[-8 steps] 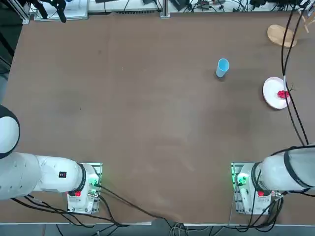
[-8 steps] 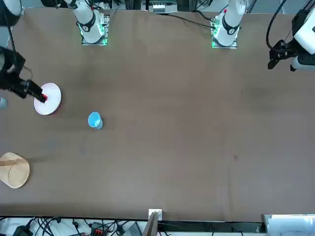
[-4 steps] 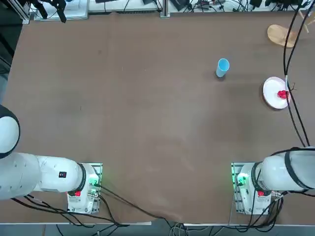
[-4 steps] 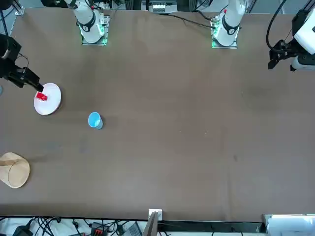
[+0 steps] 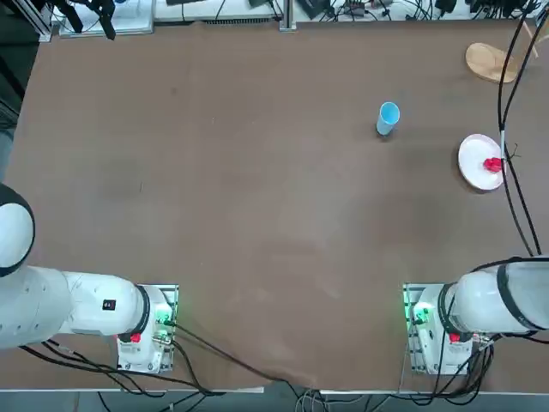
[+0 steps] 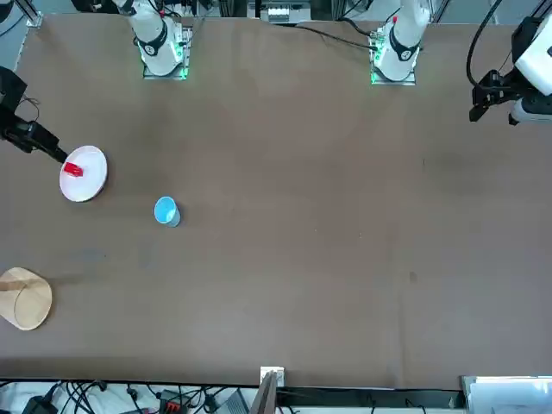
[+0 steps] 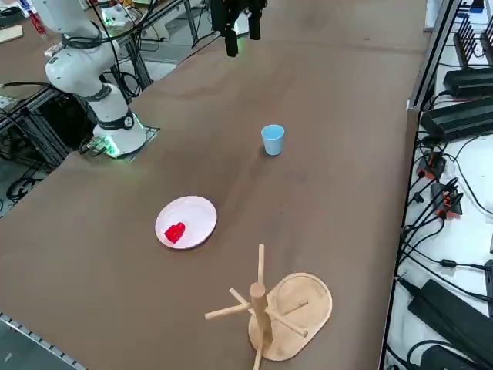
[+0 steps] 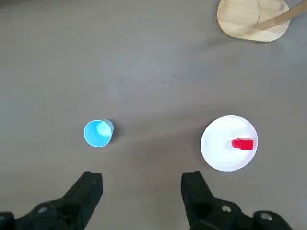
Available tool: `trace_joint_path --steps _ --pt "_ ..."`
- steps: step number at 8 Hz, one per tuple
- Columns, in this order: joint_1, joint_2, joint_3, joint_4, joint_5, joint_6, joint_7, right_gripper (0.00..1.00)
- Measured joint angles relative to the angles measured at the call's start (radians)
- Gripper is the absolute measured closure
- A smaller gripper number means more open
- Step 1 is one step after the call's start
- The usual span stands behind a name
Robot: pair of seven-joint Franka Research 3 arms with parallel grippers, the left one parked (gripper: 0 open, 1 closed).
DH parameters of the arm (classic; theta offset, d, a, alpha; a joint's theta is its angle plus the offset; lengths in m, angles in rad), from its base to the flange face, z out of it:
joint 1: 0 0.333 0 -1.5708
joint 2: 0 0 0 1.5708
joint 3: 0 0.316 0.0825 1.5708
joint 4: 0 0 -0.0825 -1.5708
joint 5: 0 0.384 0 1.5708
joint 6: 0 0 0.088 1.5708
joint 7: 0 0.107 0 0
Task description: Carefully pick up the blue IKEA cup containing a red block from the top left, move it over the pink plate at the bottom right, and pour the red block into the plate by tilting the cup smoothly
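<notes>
The blue IKEA cup (image 5: 388,116) (image 6: 166,210) (image 7: 272,139) stands upright on the brown table; its inside (image 8: 98,132) shows only blue. The red block (image 5: 491,165) (image 6: 73,170) (image 7: 175,231) (image 8: 243,143) lies on the pink plate (image 5: 473,163) (image 6: 90,177) (image 7: 196,216) (image 8: 220,153), to the cup's right from the robot's side. My right gripper (image 8: 141,184) hangs high above the table, open and holding nothing. Cup and plate both lie below it. In the front view the right gripper (image 6: 43,147) shows dark, just beside the plate's edge.
A tan wooden oval stand with a stick (image 5: 489,62) (image 7: 289,304) (image 8: 252,19) sits at the far right corner, beyond the plate. Black cables (image 5: 508,184) trail past the plate along the table's right edge.
My right gripper has drawn back from over the plate, toward the table's right edge. The red block stays on the plate. The cup has not moved.
</notes>
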Motion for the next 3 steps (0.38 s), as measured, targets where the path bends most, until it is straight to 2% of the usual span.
trace_joint_path --steps 3 --pt "0.0 0.0 0.0 0.0 0.001 0.0 0.0 0.0"
